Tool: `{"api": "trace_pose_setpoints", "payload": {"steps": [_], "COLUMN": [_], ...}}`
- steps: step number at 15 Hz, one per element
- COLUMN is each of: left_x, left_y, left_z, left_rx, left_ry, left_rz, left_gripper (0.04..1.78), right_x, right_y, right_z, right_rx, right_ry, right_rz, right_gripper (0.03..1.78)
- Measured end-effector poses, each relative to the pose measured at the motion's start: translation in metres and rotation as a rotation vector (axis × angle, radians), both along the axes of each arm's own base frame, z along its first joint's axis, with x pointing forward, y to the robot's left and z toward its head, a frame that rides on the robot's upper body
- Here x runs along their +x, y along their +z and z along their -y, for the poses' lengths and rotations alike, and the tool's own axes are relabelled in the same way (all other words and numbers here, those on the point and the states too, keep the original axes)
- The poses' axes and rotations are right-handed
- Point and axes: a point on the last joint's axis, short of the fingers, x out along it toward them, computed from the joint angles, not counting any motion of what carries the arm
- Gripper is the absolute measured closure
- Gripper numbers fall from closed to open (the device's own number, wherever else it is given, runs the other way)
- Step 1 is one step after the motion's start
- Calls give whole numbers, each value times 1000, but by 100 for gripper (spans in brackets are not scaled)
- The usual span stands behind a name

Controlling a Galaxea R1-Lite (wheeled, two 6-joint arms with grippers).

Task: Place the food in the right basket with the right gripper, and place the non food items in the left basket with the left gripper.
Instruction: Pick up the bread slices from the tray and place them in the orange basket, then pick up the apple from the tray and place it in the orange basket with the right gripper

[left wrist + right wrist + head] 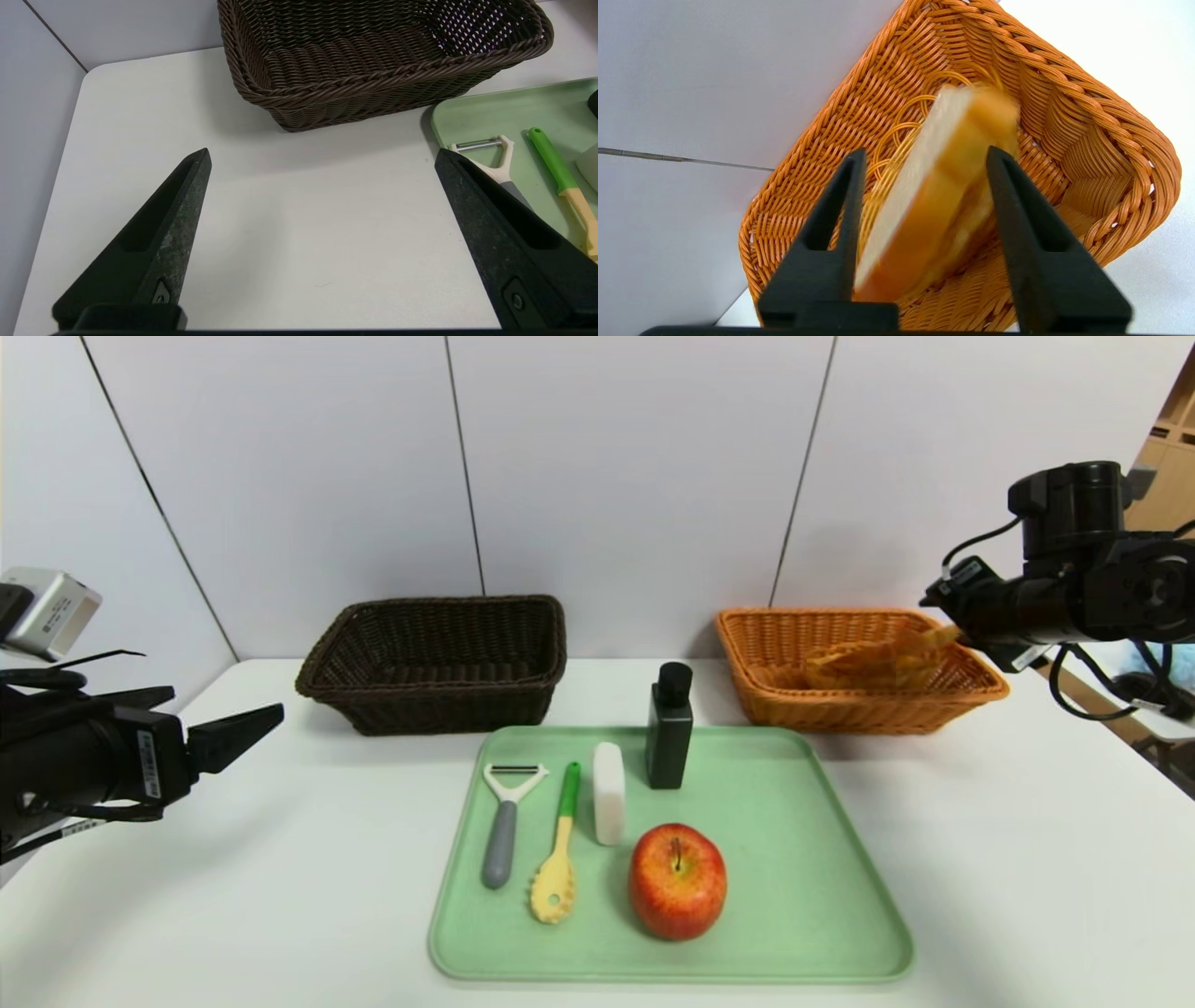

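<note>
My right gripper (948, 602) hovers over the orange right basket (840, 613). In the right wrist view it (925, 150) is open, and a blurred slice of bread (934, 196) sits loose between the fingers, over the basket floor (1087, 121). The bread also shows in the head view (878, 663). A red apple (678, 881), a grey-handled peeler (504, 821), a green and yellow pasta spoon (558, 859), a white bar (609, 793) and a black bottle (669, 728) lie on the green tray (840, 896). My left gripper (252, 728) is open and empty above the table at the left.
The dark brown left basket (439, 605) stands empty behind the tray's left corner and shows in the left wrist view (373, 84). That view also shows my left gripper (322, 154), the tray corner (490, 112) and the peeler head (495, 154). A wall closes the back.
</note>
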Motion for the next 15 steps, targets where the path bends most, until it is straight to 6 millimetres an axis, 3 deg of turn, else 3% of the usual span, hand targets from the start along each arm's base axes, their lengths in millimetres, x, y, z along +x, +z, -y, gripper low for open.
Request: {"api": "trace_pose_setpoints", "payload": {"steps": [4, 7, 9, 11, 15], "left_x": [0, -1, -1, -1, -6], "left_y": [-1, -2, -3, -3, -9], "left_z": [0, 0, 0, 0, 0], "left_rx": [0, -2, -4, -6, -10], "left_ry": [1, 2, 3, 4, 5], "left_rz": [-3, -8, -9, -9, -25], "left_gripper": [13, 13, 13, 13, 13], "right_x": [-4, -17, -33, -56, -106], "right_y": [3, 33, 56, 68, 53], "right_z": [-1, -8, -30, -64, -122], "right_rx": [-7, -14, -58, -110, -209], "right_ry": [4, 32, 125, 260, 536], "right_rz": [5, 94, 150, 180, 152], "right_gripper": [56, 41, 35, 29, 21]}}
